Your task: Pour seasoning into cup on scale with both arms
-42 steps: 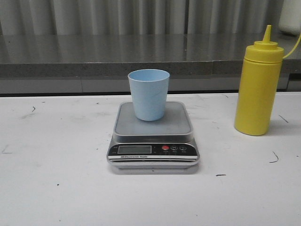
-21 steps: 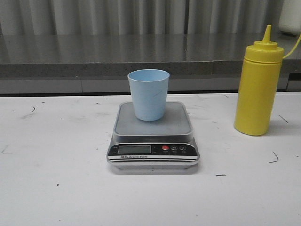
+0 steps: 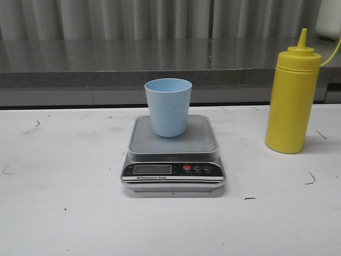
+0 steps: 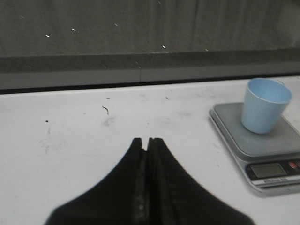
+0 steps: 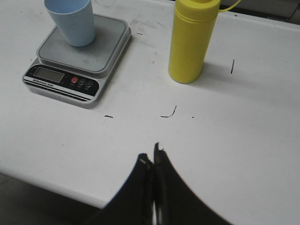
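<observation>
The white table (image 3: 64, 213) carried the kitchen scale (image 3: 173, 160) at frame centre, the yellow squeeze bottle (image 3: 292, 101) standing apart at right, untouched. The light blue cup (image 3: 168, 106) sat on the platform, ready for weighing. Left gripper (image 4: 147, 142) and right gripper (image 5: 152, 159) were both closed and empty.

Lettering on the scale's front panel only

The flat silver-grey digital kitchen scale (image 3: 173, 154) carries a thin white line of print under its LCD on the black front panel; it seems to read "Electronic Scale", though the letters are too small to be sure. The LCD shows no readable digits, and the button markings are illegible.
</observation>
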